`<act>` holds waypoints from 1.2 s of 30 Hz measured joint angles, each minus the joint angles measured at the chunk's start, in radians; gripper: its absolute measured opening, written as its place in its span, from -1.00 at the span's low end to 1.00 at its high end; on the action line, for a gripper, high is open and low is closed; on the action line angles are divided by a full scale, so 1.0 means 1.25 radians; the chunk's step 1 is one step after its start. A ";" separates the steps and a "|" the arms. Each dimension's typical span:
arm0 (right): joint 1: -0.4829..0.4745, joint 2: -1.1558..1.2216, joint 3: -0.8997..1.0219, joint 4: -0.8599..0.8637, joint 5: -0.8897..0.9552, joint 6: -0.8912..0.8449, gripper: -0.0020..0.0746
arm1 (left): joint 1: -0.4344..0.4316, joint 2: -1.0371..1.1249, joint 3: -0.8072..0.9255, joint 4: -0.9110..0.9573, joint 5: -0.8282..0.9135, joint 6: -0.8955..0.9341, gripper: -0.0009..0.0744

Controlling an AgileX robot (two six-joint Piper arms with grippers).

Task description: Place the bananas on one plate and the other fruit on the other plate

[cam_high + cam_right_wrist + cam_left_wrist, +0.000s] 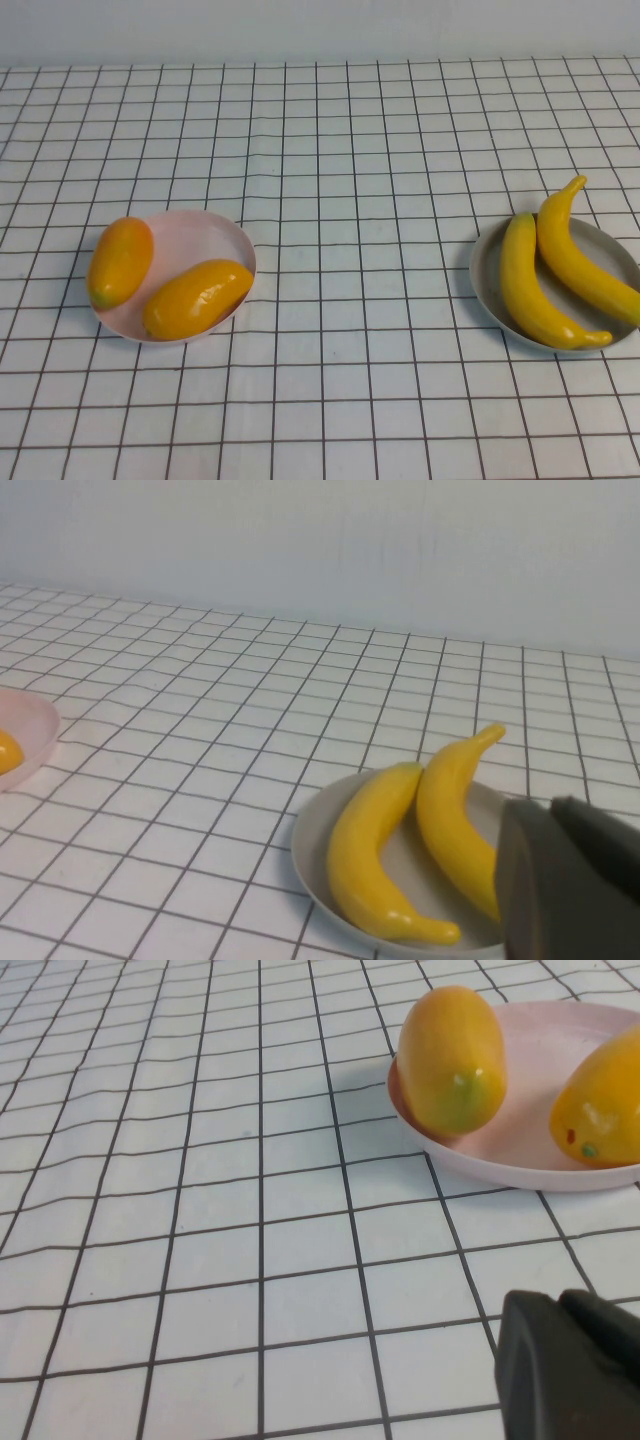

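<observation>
Basically sorted. Left gripper (570,1365) shows only as a dark corner in its wrist view, low over the worktop (350,150) near the pink plate (195,235); can't tell how far open it is, and nothing visibly in it. Right gripper (570,880) likewise a dark block just beside the grey plate (484,270); opening not readable, no load visible. Neither arm appears in the high view.

Step in hand looks like retreat/park: judgement is both arms should lift clear of the rims without nudging a plate, since one mango (120,262) overhangs the pink rim on the robot's left and could roll.

Mangoes: two plump glossy orange-yellow ovals, second one (197,298) lying across the plate. Bananas (545,285): two slim curved yellow ones side by side on the grey plate, far tips past the rim.
</observation>
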 joint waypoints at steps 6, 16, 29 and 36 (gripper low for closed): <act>-0.026 -0.003 0.075 -0.061 -0.047 0.124 -0.99 | 0.000 0.000 0.000 0.000 0.000 0.000 -0.99; -0.244 -0.005 0.222 -0.014 -0.176 0.067 -0.99 | 0.000 0.000 0.000 0.000 0.000 0.000 -0.99; -0.269 -0.005 0.236 0.057 -0.098 0.020 -0.99 | 0.000 0.000 0.000 0.000 0.000 0.000 -0.99; -0.269 -0.005 0.236 0.067 -0.087 0.020 -0.99 | 0.000 0.000 0.000 0.000 0.001 0.000 -0.99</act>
